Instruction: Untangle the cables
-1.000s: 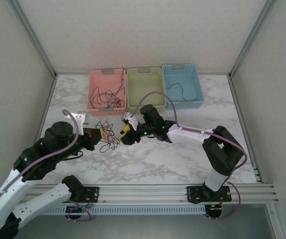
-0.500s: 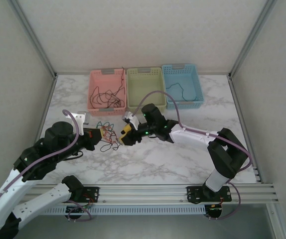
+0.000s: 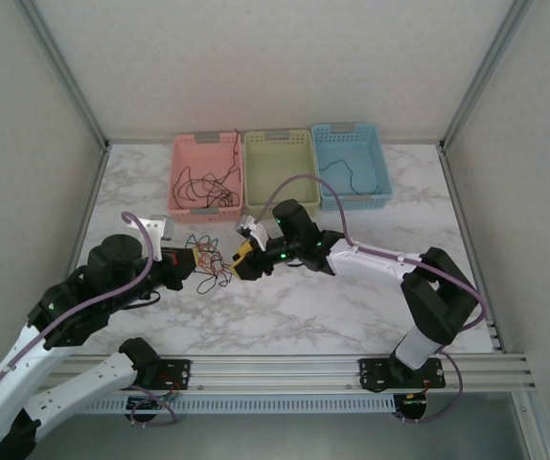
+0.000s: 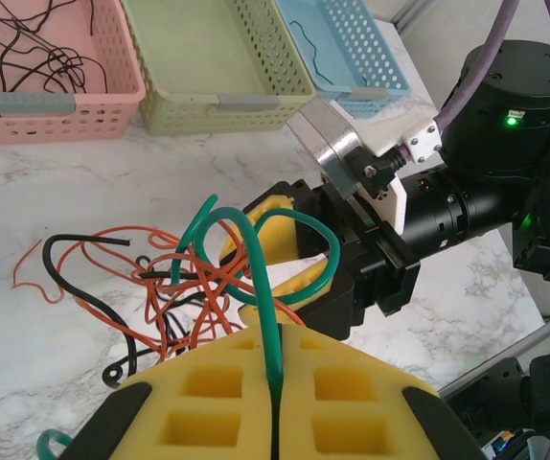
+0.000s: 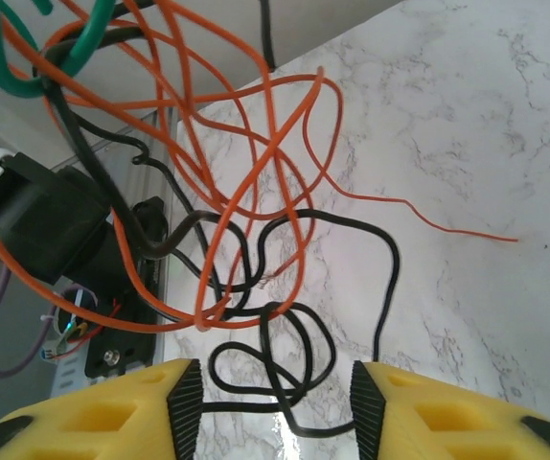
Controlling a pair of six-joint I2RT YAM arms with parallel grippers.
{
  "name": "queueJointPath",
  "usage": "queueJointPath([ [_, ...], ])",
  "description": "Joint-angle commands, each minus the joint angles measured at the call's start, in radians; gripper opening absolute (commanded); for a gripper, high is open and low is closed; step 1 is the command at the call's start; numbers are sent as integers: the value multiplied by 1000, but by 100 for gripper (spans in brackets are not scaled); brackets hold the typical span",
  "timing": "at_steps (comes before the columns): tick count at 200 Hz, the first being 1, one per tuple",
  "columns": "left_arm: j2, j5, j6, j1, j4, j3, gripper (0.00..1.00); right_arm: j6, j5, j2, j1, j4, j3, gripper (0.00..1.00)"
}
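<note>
**A:** A white marble table (image 3: 352, 316) is seen, with pale walls around it. What is set at its far edge?

**B:** Three baskets are lined up there, side by side. A heap of loose black cables (image 3: 203, 187) is kept in the pink plastic basket (image 3: 175, 177) on the left. The green plastic basket (image 3: 280, 177) is placed in the middle. One thin black wire (image 3: 350, 177) is seen in the blue plastic basket (image 3: 345, 128) on the right.

**A:** Where is the tangle found?

**B:** The tangle of thin orange, black and green cables (image 3: 208, 266) is held up in the air near the front of the pink basket. It is set between the two grippers.

**A:** What is held by the left gripper?

**B:** The left gripper (image 4: 275, 359) is closed tight on the stiff green cable (image 4: 256, 244). The cable is pinched between the yellow pads (image 4: 165, 407). Past the pads it is curled up into a loop.

**A:** And the right gripper?

**B:** The right gripper (image 5: 273, 383) is half open, and nothing is gripped by it. A loop of black cable (image 5: 393, 264) is hung in the air in front of its yellow fingers (image 5: 447, 412). From above, this gripper is seen just beside the tangle, pointed at the left one.
</note>
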Motion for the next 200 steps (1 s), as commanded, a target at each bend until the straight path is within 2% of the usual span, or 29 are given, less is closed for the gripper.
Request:
queueJointPath([
  [1, -9, -1, 4, 8, 19, -3, 0, 8, -6, 33, 11, -4, 40, 44],
  [66, -9, 0, 5, 8, 19, -2, 0, -13, 37, 89, 17, -18, 51, 37],
  [73, -9, 0, 6, 8, 18, -2, 0, -14, 39, 91, 20, -17, 51, 33],
  [101, -9, -14, 8, 8, 13, 5, 0, -28, 68, 74, 20, -15, 44, 5],
  [111, -9, -21, 7, 8, 9, 8, 0, -37, 84, 64, 19, -18, 38, 0],
  [167, -34, -140, 0, 8, -48, 27, 0, -39, 137, -14, -21, -10, -23, 0],
  [192, -54, -268, -16, 8, -119, 45, 0, 32, 166, -58, -106, 29, -84, 0],
  [200, -64, -313, -21, 8, -143, 53, 0, 76, 174, -75, -171, 62, -118, 0],
])
